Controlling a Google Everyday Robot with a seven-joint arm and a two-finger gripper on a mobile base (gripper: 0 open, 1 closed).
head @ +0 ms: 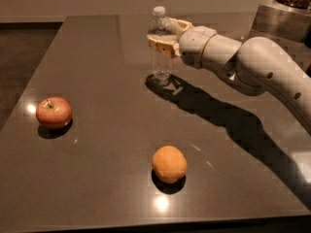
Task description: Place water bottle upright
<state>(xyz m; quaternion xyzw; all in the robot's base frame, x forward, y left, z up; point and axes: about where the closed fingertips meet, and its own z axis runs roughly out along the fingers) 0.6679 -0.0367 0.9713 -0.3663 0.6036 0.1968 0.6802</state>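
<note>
The water bottle (161, 57), clear ribbed plastic with a white cap, stands upright on the dark table (97, 169) at the far middle, its base on or just above the surface. My gripper (166, 37) reaches in from the right and is shut on the bottle's upper body, one tan finger (160, 44) across its front and the other behind it. The white arm (252, 67) runs off to the right edge.
A red apple (54, 112) lies at the left of the table. An orange (169, 164) lies near the front middle. A metal container (284, 13) with dark contents stands at the back right. The table's front edge runs along the bottom.
</note>
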